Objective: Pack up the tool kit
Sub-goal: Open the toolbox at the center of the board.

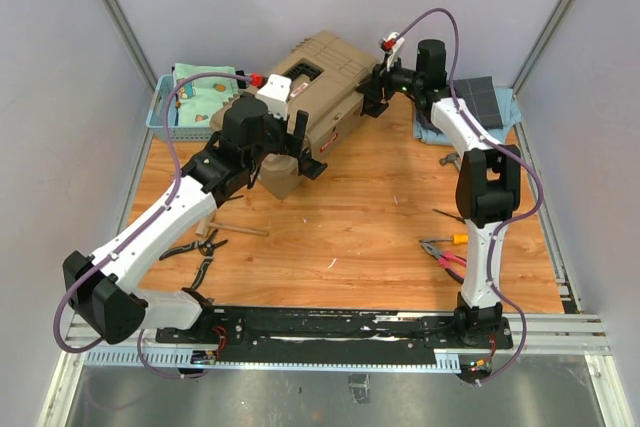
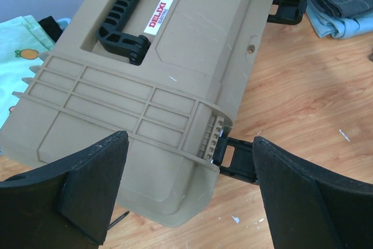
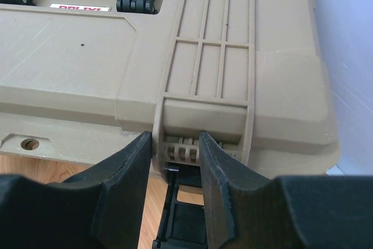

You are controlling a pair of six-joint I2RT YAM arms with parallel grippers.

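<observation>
one toolbox [image 1: 325,77], one mesh basket [image 1: 160,113], two arms [image 1: 160,222]

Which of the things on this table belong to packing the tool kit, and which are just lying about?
For the job:
tan toolbox
black pliers
red-handled pliers
yellow-handled screwdriver

Just lying about:
blue mesh basket holding patterned cloth
folded dark grey cloth, lying on a light blue cloth
</observation>
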